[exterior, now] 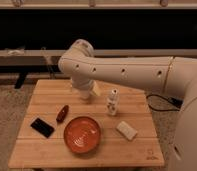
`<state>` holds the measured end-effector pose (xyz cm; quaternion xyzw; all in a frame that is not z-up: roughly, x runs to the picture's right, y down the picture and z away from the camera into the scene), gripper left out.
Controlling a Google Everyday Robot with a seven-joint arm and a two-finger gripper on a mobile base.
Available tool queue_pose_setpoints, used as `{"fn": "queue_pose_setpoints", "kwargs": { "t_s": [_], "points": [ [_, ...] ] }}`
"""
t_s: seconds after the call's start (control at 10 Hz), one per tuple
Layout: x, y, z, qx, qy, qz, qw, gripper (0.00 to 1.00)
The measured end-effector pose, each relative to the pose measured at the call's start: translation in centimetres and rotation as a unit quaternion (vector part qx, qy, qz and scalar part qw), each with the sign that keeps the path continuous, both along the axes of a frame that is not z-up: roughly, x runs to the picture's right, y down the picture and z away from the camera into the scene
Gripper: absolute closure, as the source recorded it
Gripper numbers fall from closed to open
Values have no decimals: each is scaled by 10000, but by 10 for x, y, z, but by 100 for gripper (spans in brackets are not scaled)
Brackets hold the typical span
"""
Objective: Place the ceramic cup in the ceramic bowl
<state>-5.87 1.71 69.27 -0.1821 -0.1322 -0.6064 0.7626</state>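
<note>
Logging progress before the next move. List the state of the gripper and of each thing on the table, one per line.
Gripper: raised over the back of the table, beside the bottle.
Cup: not in the bowl; not clearly visible.
Bowl: upright, empty.
Bottle: standing upright.
White block: lying flat beside the bowl.
Black slab: lying flat.
Dark red object: lying down.
</note>
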Motion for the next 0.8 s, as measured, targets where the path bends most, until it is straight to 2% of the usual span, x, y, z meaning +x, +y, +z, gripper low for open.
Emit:
{"fn": "queue_pose_setpoints", "kwargs": {
  "t_s": [0.5, 0.7, 0.8],
  "points": [
    [-1, -3, 1, 8, -22, 6, 10000, 20],
    [2, -17, 11, -6, -52, 24, 10000, 20],
    [8, -33, 23, -9, -60, 44, 10000, 20]
  ]
}}
